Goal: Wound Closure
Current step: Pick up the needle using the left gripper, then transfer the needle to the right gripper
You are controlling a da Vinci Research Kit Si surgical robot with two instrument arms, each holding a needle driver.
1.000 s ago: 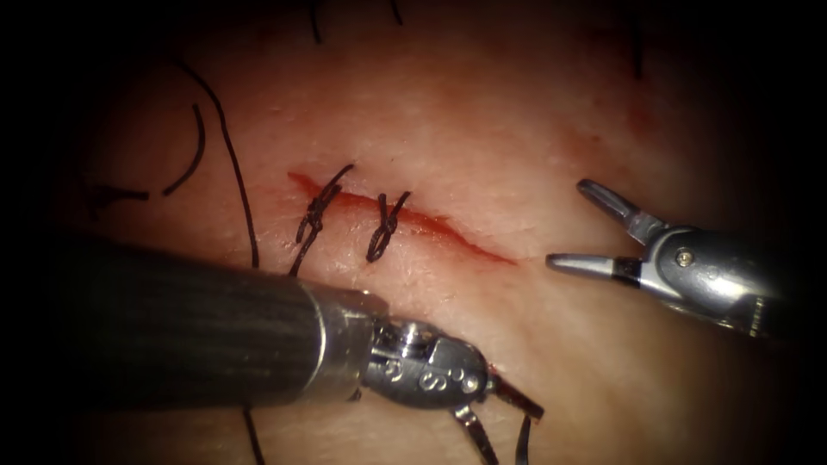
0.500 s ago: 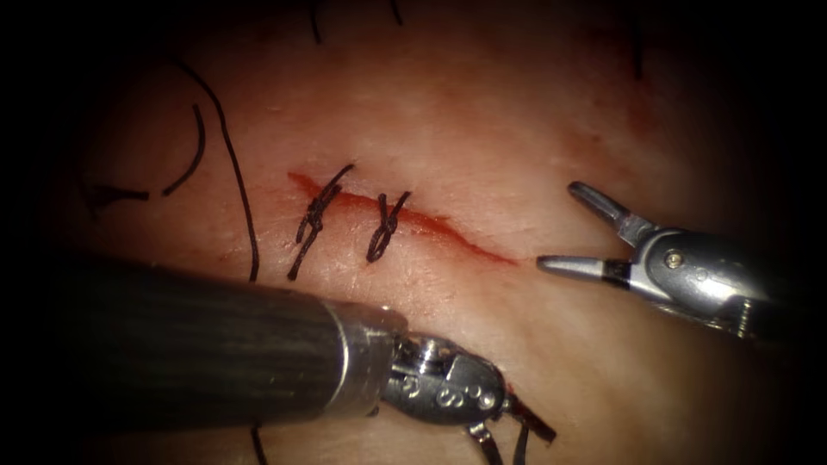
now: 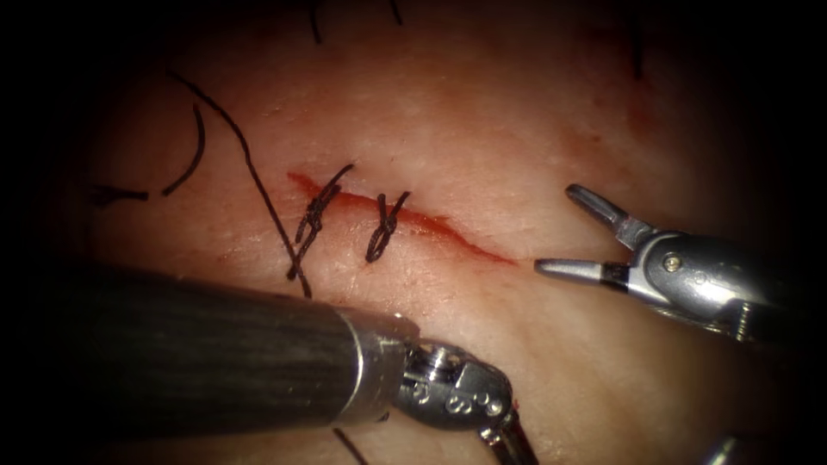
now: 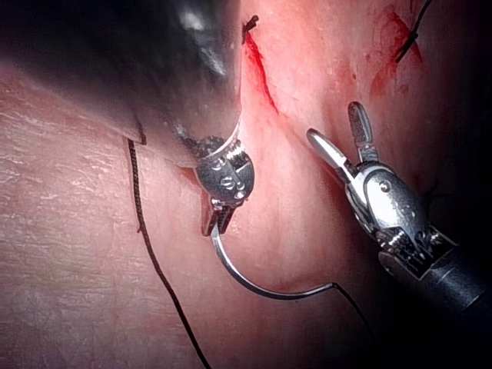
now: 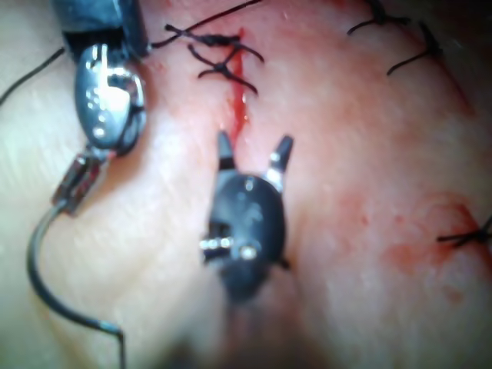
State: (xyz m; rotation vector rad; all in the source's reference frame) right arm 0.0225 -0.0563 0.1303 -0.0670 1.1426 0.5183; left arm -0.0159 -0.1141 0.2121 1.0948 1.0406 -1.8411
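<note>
The cut [image 3: 405, 220] runs slanting across the tissue [image 3: 482, 129], with two knotted stitches [image 3: 317, 213] on its left half. Red fluid lines it. My left tool [image 3: 511, 437] lies in front of the cut, on its left side. Its jaws are shut on the curved needle [image 4: 257, 288] close to its pointed end [image 4: 217, 231]. The needle arcs free above the tissue, not in it, and thread [image 4: 355, 307] trails from its other end. My right tool [image 3: 558, 229] stands open at the cut's right end, holding nothing. In the right wrist view its open jaws [image 5: 254, 150] point at the cut [image 5: 237, 100], beside the left tool [image 5: 75, 184] and needle [image 5: 34, 269].
A long strand of thread [image 3: 250, 168] crosses the tissue left of the stitches and passes under the left shaft [image 3: 189, 344]. Cut ends of thread [image 3: 194, 151] lie at the far left. More stitches [image 5: 415, 46] sit on the tissue in the right wrist view.
The left tool's jaws, open before, have shut on the needle, and the tool has slid right and down. The long strand has swung right. The right tool has crept left.
</note>
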